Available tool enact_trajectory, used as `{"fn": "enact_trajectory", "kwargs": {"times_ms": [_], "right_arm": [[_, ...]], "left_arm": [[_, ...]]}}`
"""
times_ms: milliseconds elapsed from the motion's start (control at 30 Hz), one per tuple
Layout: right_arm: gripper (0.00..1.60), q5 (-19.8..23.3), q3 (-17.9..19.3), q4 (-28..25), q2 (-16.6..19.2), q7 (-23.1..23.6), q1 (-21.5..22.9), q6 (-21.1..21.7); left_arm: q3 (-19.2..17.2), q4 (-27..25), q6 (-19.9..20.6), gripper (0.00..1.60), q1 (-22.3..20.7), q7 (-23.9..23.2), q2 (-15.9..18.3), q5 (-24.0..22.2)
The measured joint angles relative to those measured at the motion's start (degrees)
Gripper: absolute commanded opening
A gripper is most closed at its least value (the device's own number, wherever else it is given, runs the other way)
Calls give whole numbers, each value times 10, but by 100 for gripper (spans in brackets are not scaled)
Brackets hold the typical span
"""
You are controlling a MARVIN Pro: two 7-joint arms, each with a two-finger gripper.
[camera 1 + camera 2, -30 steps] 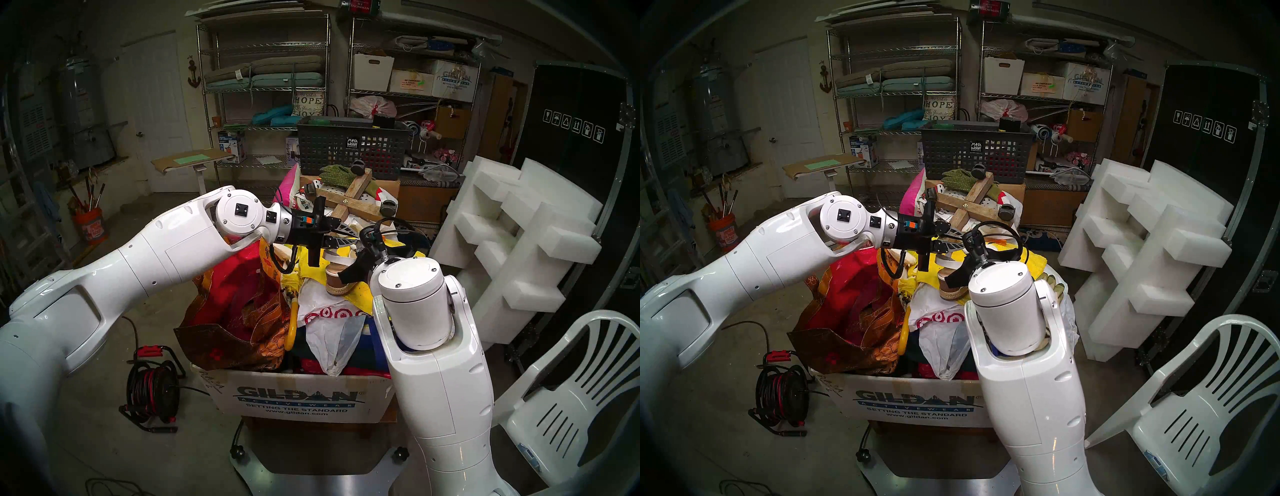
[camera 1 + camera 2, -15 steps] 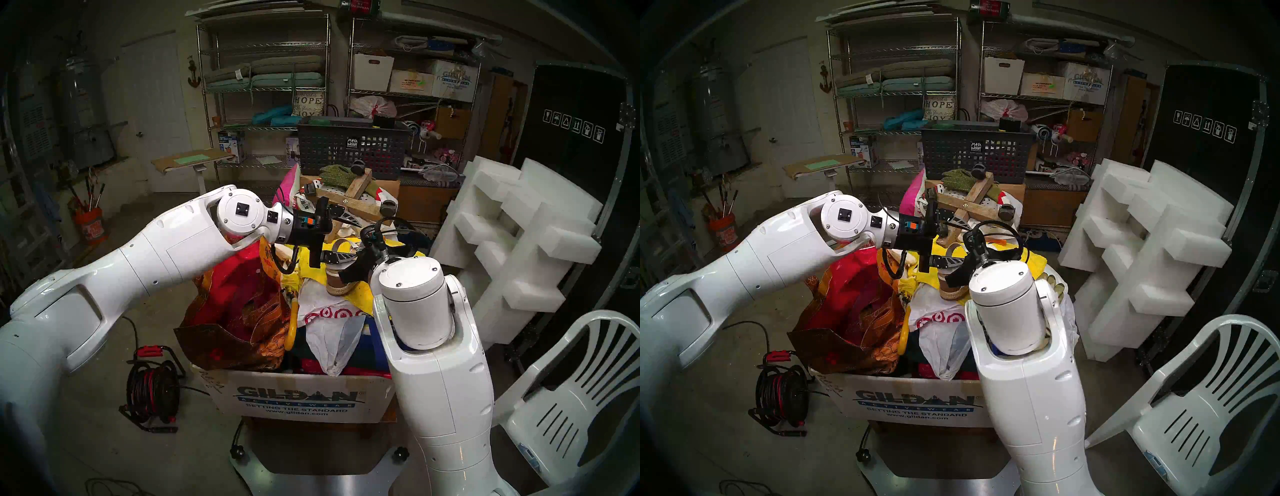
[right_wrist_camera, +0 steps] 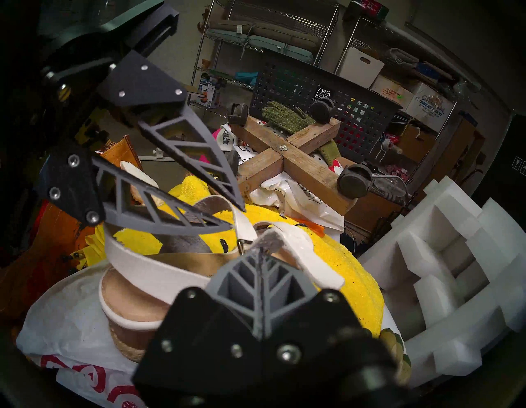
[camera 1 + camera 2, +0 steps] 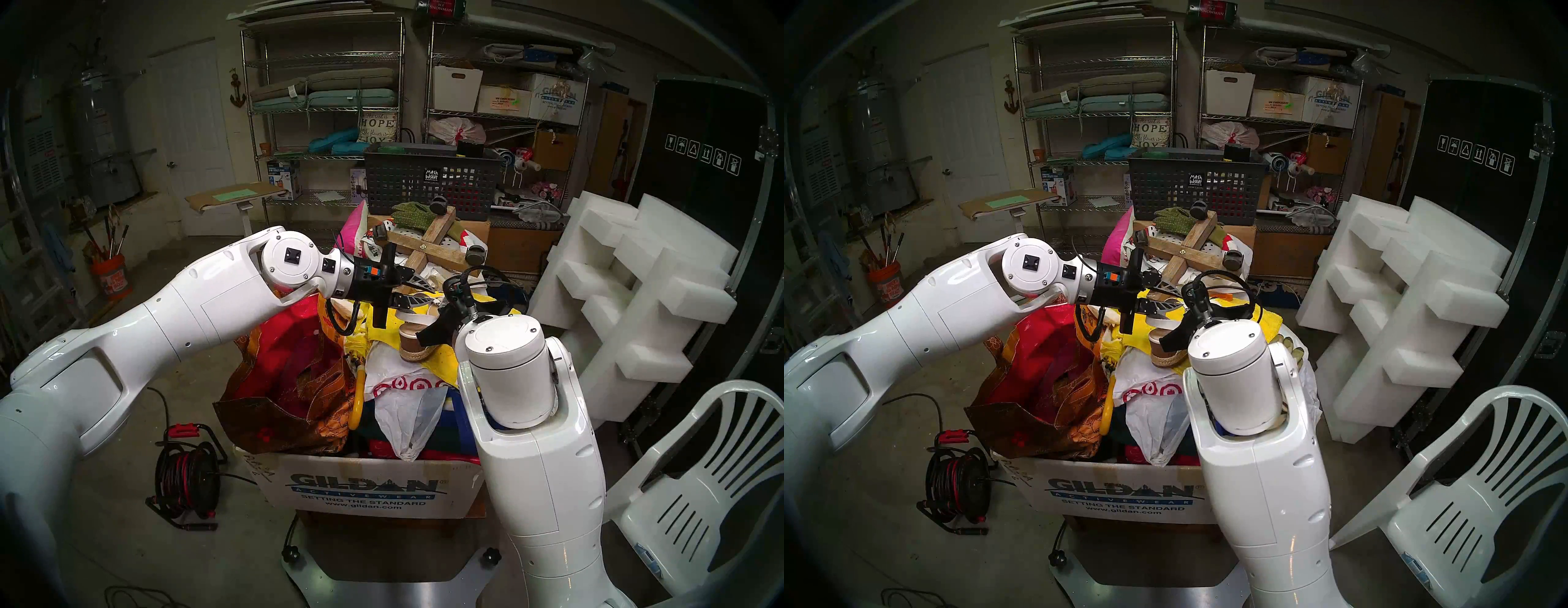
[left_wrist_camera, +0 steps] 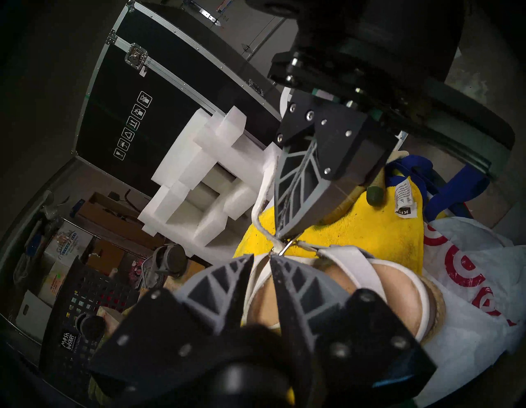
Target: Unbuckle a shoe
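Right gripper: pressed together on the thin ankle strap of the shoe, just beside the small metal buckle.
Left gripper: narrow gap between its tips, the strap end between them near the buckle; whether it pinches the strap cannot be told.
Shoe: white-strapped wedge sandal, resting heel toward the robot on top of the heap in the box, on a yellow towel and touching a white plastic bag with red rings.
Box: white cardboard carton with blue lettering, overfull; it holds the towel, the plastic bag, a red and orange tote at its left side, and darker fabric under the bag.
Behind the box: a wooden cross with castors lies upside down with a green glove on it.
Basket: dark mesh, standing behind the cross on a brown carton; red and pale things show through its holes, too hidden to name.
Shelves: wire racks with cushions and cardboard boxes.
Right side: white foam blocks, a white plastic chair.
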Motion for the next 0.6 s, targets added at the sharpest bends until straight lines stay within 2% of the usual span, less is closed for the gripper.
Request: {"fn": "enact_trajectory", "kwargs": {"times_ms": [400,467,500,567,600], "right_arm": [[0,3,3,0,0,1,1,0],[0,4,3,0,0,1,1,0],[0,5,3,0,-1,1,1,0],[0,6,3,0,-1,1,1,0],[0,7,3,0,-1,2,1,0]], "left_arm": [[7,14,-3,75,-4,-15,-10,17],[8,15,-3,77,-4,-14,-13,22],[8,15,-3,90,-4,-11,-15,25],[8,15,-3,96,-4,-7,-17,30],[8,15,-3,93,-4,-3,-18,32]]}}
